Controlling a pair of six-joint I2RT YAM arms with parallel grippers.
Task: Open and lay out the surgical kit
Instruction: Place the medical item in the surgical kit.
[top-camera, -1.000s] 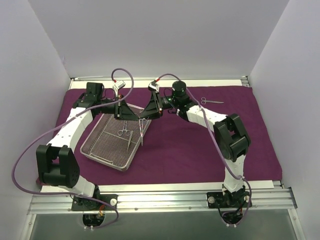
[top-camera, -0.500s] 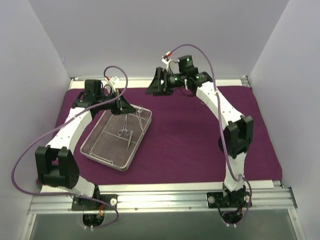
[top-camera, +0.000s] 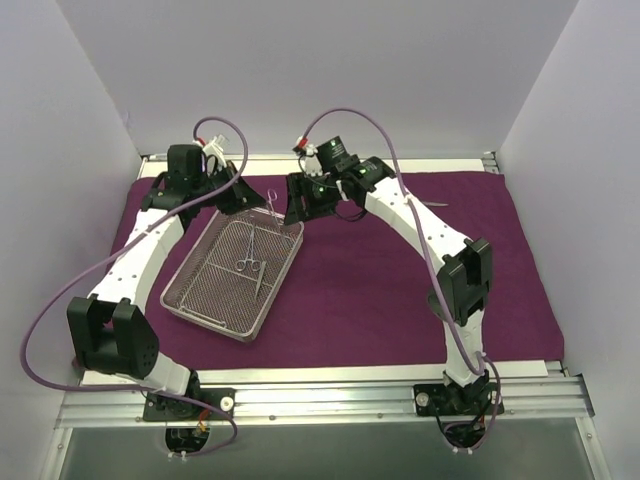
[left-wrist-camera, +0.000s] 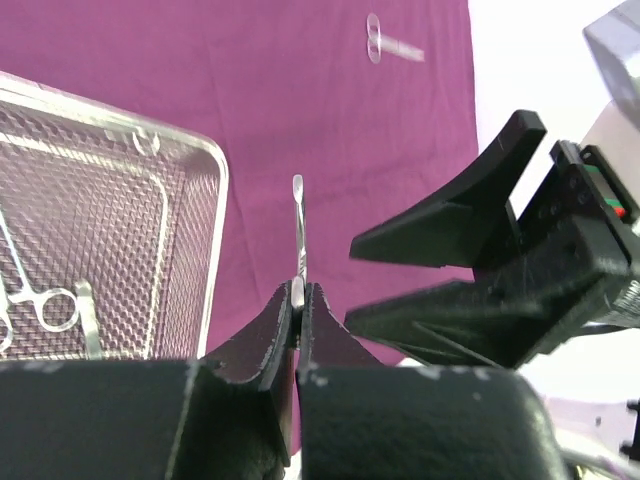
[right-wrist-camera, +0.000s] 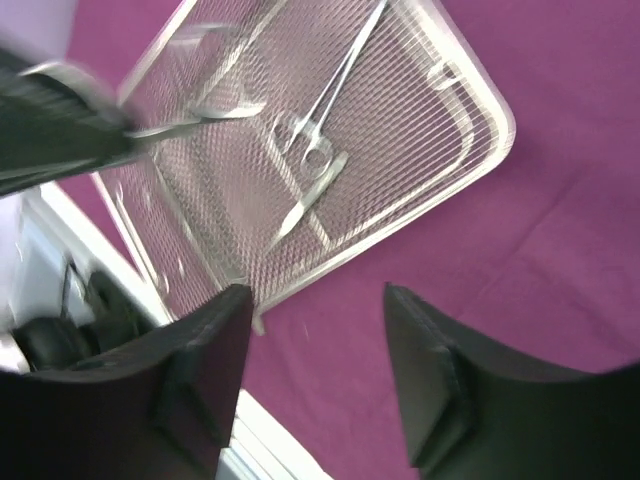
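Right pincer (right-wrist-camera: 315, 300) returned beside left pincer's (left-wrist-camera: 298, 300) instrument (left-wrist-camera: 298, 215).

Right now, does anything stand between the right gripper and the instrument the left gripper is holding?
Nothing visible. The left gripper is shut on the instrument, whose free end sticks out over bare purple cloth. The right gripper stands open close beside it, with open space between.

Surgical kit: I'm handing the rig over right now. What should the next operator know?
Left tool: shut on the held instrument, just off the tray's far corner, above the cloth.
Right tool: open, empty, close beside the left one.
Done: cloth spread flat; one laid-out instrument lies at its far right.
Left: set down the held one; at least two tray instruments wait in the tray.
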